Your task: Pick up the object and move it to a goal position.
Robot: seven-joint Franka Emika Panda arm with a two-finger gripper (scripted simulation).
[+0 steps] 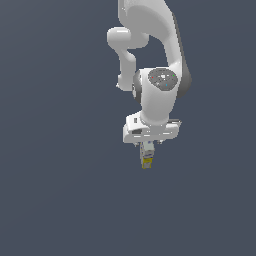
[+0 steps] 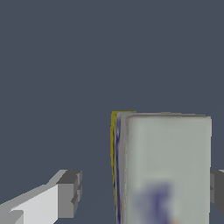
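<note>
Box (image 1: 147, 156) hangs below my wrist, between my jaws, pale grey-white end up near the palm and yellow end pointing down, with blank dark ground all around it. It looks like light, stiff card with smooth printed faces, so I judge it easy to carry but liable to slide or twist if squeezed weakly. In the wrist view its pale face (image 2: 164, 168) fills the space beside one finger (image 2: 65, 194), with a clear gap there; the other finger touches its far edge. My gripper (image 1: 147, 146) seems spread around it, though I cannot tell whether it truly pinches. Taking it across the narrow sides, near the middle, seems best.
</note>
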